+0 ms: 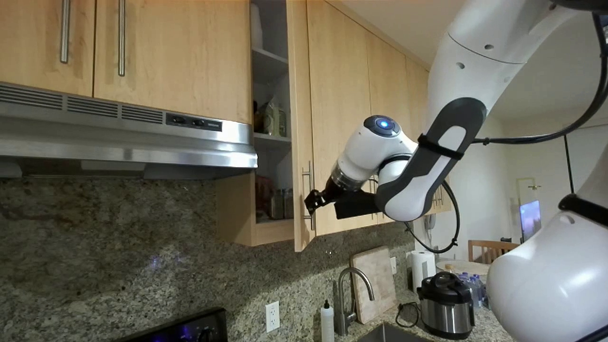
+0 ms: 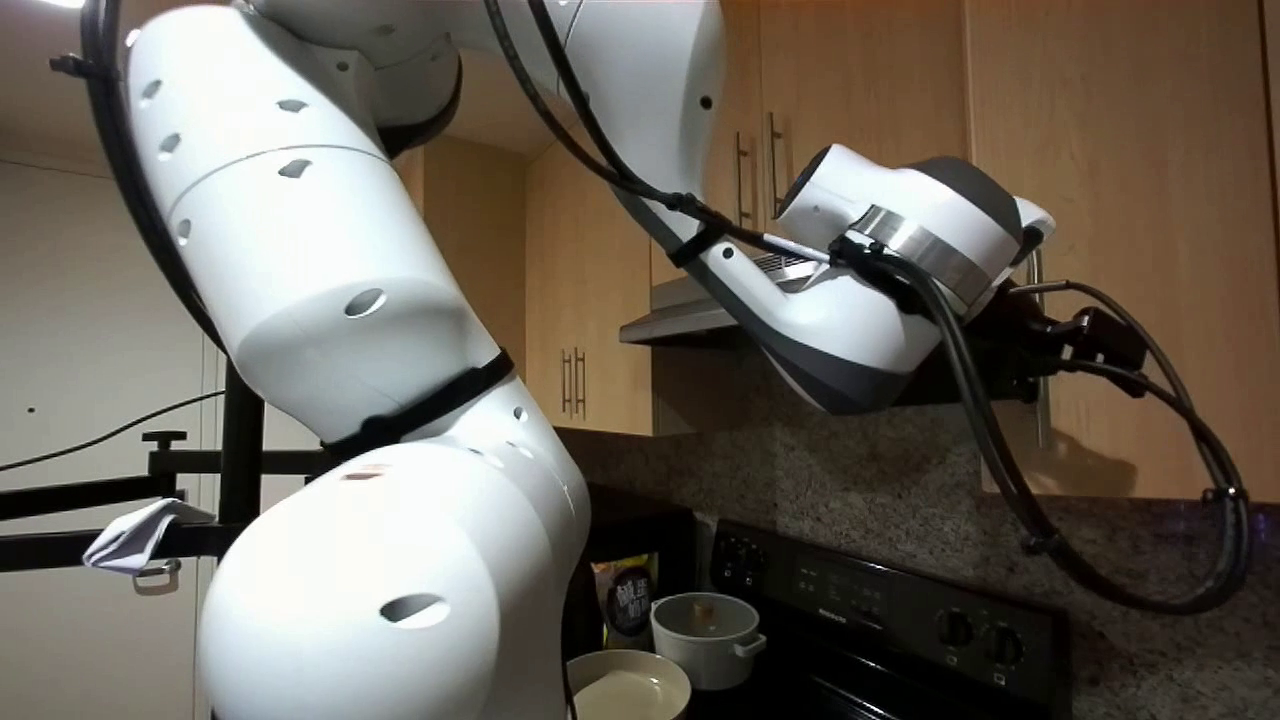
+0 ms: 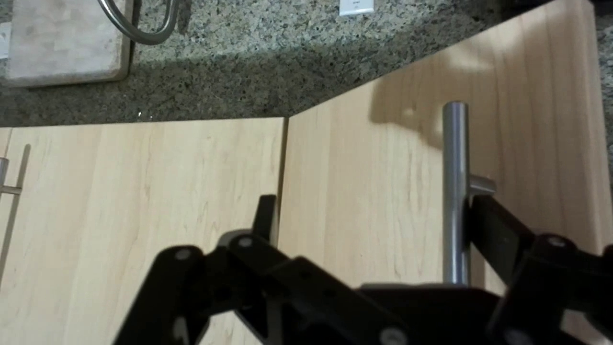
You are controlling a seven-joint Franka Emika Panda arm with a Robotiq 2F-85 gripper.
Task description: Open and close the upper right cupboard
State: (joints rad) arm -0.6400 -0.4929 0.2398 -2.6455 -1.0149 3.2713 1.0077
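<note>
1. My target, the upper right cupboard (image 1: 273, 159), is up on the wall beside the range hood (image 1: 128, 137). Its door (image 1: 300, 137) is ajar, angled out from the frame, neither flush nor swung wide.

2. Progress, as I judge it: the opening is at least partly done, and a full closing is left. These stills don't tell me which way the door should go next (I could be midway through either half), so I won't call the opening finished.

3. My gripper (image 3: 375, 211) has its jaws spread apart, clamping nothing. The bar handle (image 3: 456, 191) lies between the fingers (image 3: 500, 230), right by one and well apart from the other. Whether the near one touches the bar I can't tell.

4. Only an exterior view gives me the shelves (image 1: 271, 138), with a packet (image 1: 274, 118) and what look like jars (image 1: 288, 204). My wrist view gets just the door's outer face and the neighbouring door (image 3: 158, 201), but it shows the spread at the bar far more clearly.

5. A pale lidded pot (image 2: 705, 640) appears only in an exterior view, where my arm (image 2: 400, 320) covers part of the handle and the cupboard's inside is out of sight.
</note>
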